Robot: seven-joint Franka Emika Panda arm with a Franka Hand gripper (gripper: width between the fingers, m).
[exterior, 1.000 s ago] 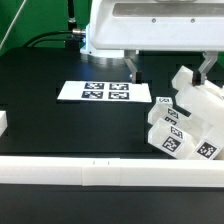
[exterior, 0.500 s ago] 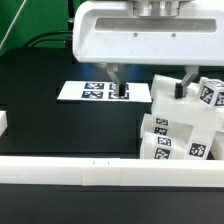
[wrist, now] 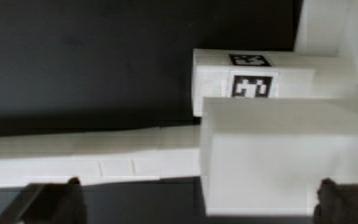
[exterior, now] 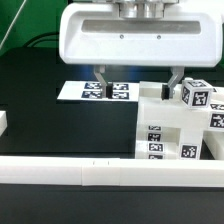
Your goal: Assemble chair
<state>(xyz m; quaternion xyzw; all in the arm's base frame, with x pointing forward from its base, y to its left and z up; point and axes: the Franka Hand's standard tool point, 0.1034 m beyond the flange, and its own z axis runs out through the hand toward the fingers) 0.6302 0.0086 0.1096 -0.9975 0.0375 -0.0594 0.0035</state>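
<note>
At about four o'clock in the exterior view, the chair (exterior: 172, 130) stands on the black desk (exterior: 45, 115) as a blocky white stack with tagged faces, close behind the white rail (exterior: 70, 172) that runs along the near edge. One tagged block (exterior: 198, 98) sits at its upper two-o'clock corner. The tool (exterior: 137, 80) hangs just over the stack's top with its two dark fingers (exterior: 100, 78) spread wide and nothing gripped between them; one finger comes down at the stack's nine-o'clock side, the other near the raised block. Whether either finger touches plastic cannot be told. In the wrist view both fingertips flank a broad white face of the chair (wrist: 291, 150), which looks off-centre between them.

To do this step well, I would judge that the tool needs to stay open and push the piece square, then lift away. Pushing gently matters: a hard shove could tip the stack or push it against the rail. The marker board (exterior: 95, 91) lies behind, at ten o'clock, and is out of the way.
</note>
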